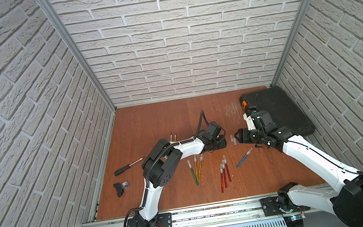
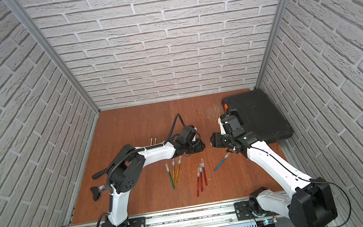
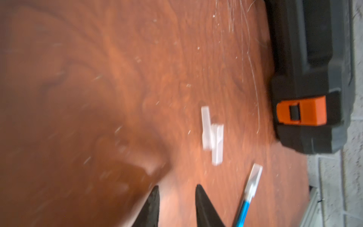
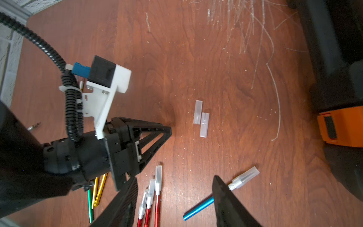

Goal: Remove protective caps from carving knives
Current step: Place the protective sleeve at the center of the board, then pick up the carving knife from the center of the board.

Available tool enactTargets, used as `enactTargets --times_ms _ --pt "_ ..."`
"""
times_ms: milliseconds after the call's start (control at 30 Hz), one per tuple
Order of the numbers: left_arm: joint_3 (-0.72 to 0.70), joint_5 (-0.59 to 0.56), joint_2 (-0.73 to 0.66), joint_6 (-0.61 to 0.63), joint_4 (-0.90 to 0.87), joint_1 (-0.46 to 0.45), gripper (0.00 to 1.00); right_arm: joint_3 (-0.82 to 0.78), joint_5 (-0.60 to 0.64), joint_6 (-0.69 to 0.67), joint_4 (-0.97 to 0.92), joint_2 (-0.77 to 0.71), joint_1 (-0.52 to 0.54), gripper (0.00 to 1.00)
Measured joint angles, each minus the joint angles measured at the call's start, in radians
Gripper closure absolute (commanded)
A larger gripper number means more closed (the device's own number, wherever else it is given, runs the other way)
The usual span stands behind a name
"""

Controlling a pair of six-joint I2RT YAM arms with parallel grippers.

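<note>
Two loose protective caps (image 4: 198,112) (image 3: 217,145) lie side by side on the brown table, between my two grippers in a top view (image 1: 232,139). My left gripper (image 3: 177,187) is open and empty, its tips just short of the caps (image 1: 222,143). My right gripper (image 4: 174,178) is open with nothing between its fingers, facing the left one (image 1: 237,136). A capped blue carving knife (image 4: 198,209) lies partly under one right finger (image 4: 225,196). Three capped red knives (image 1: 224,174), two gold ones (image 1: 199,168) and a green one (image 1: 192,172) lie nearer the front.
A black case with an orange latch (image 1: 278,111) fills the back right corner. A black-handled screwdriver (image 1: 128,167) and a small black part (image 1: 121,187) lie at the left. Two more thin knives (image 1: 173,138) show behind the left arm.
</note>
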Motion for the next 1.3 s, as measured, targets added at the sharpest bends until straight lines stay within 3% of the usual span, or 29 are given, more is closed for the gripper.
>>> enactTargets --times_ms 333,533,800,1300 --pt "-0.239 -0.201 -0.453 0.026 -0.275 -0.013 0.70 -0.055 -0.130 -0.037 -0.002 -0.056 0.011 0.42" --pt "-0.405 -0.283 -0.584 -0.067 -0.449 -0.036 0.72 -0.061 -0.147 -0.037 -0.002 -0.050 0.049 0.43" --pt "-0.481 -0.331 -0.605 -0.166 -0.535 -0.069 0.73 -0.061 -0.131 -0.038 0.000 -0.020 0.106 0.45" --pt "-0.488 -0.317 -0.525 -0.169 -0.469 -0.058 0.73 -0.061 -0.094 -0.041 -0.004 -0.002 0.126 0.47"
